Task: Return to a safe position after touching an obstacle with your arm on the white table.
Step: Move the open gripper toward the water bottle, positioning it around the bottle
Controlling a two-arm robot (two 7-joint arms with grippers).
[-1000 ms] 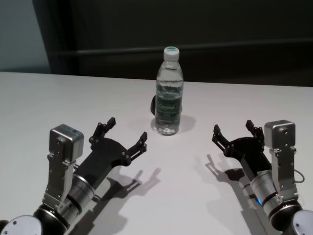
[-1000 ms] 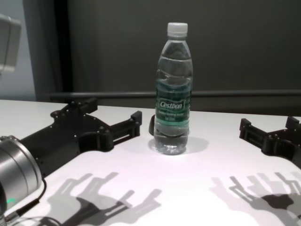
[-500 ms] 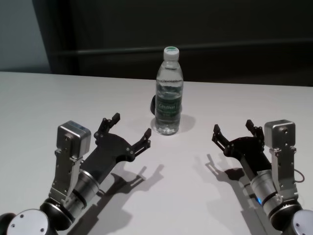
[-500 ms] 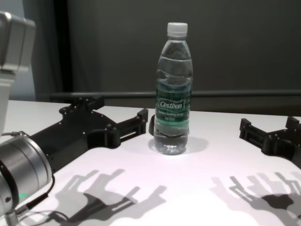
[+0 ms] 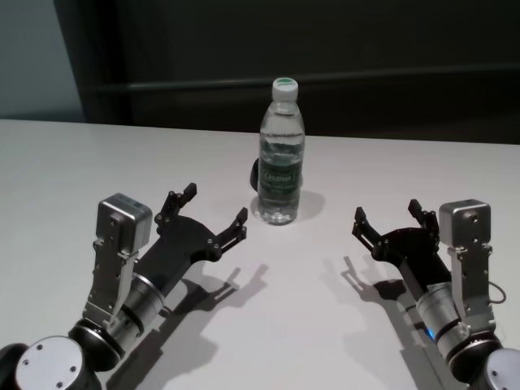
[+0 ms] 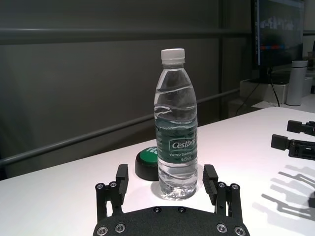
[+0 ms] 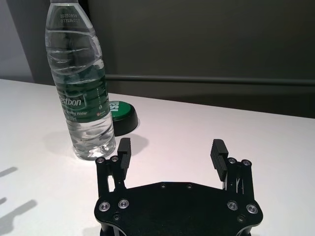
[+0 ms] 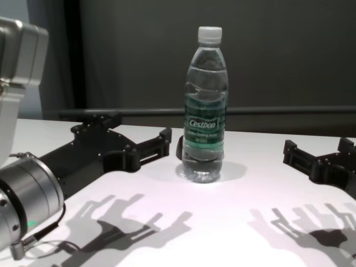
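Edging forward slightly, left tool point(image 5: 214, 214) hangs spread and empty beside upright bottle point(image 5: 281, 154); right tool point(image 5: 387, 217) likewise spread, empty.

head view high looking down, chest view low and level, both wrist views near, all sharing the bottle point(image 5: 281, 154)
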